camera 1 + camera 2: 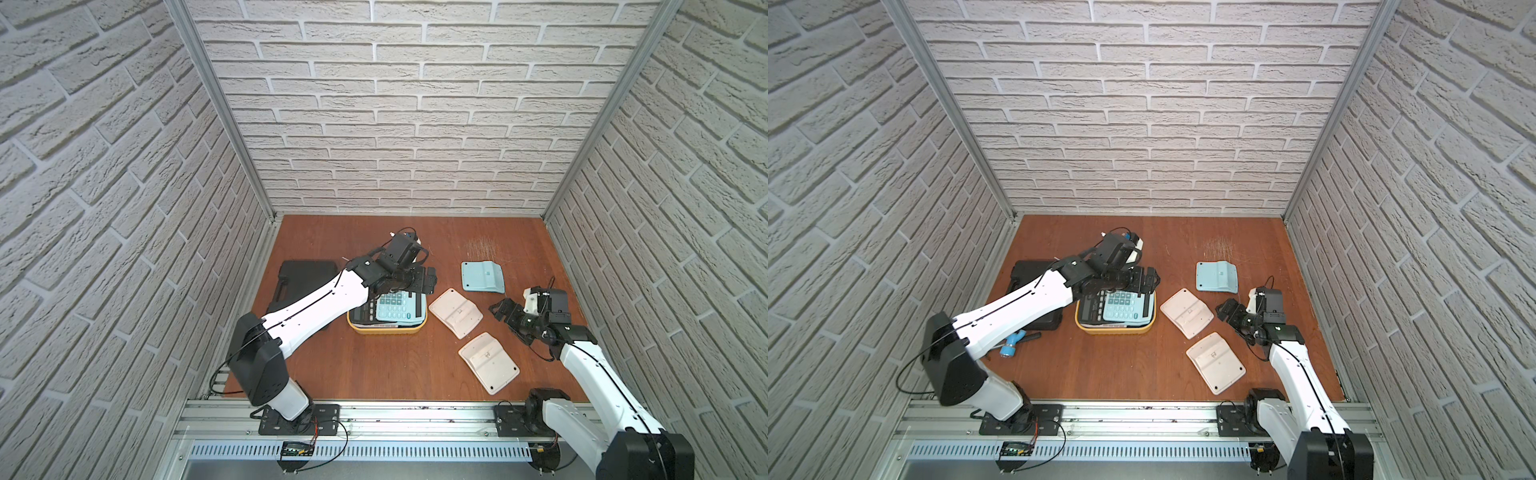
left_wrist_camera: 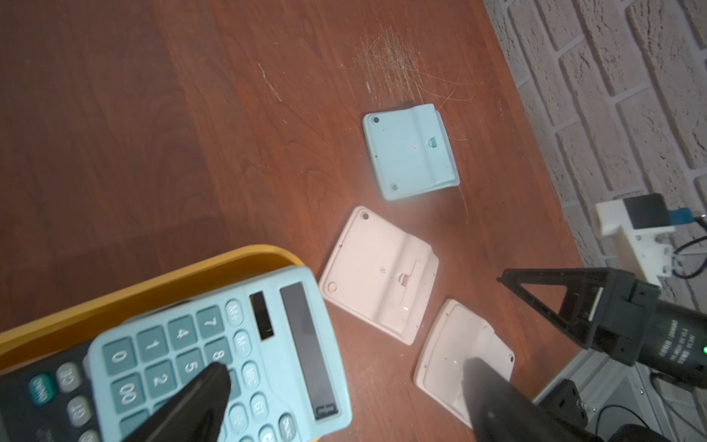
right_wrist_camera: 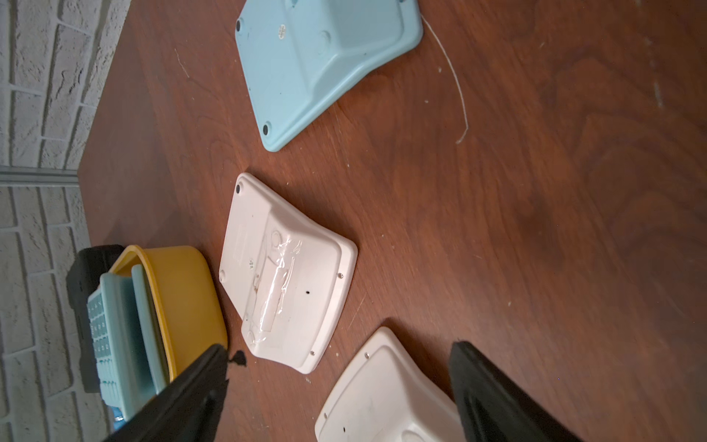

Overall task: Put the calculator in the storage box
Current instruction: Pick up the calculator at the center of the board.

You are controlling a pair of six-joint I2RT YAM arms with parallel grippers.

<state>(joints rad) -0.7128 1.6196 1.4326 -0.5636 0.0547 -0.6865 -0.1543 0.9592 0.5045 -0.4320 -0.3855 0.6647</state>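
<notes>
1. On the wooden tabletop (image 1: 374, 365), between brick walls (image 1: 415, 124), the blue calculator (image 1: 397, 309) lies in the storage box (image 1: 388, 331)
2. Spread and empty: left hand (image 2: 346, 369), right hand (image 3: 338, 346)
3. Seen in a top view only: blue-handled tool (image 1: 1010, 347)

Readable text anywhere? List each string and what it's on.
"0", "00", "1", "2", "4", "5", "7", "8": keys of the light blue calculator in the storage box.
"M+", "M-", "MRC", "GT": the same calculator's keys.
"CE", "GT": keys of the black calculator beneath it.
Blue calculator's brand mark, motor housing print: too blurred to read.

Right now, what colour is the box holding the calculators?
Yellow box, clearest in the right wrist view.
</notes>
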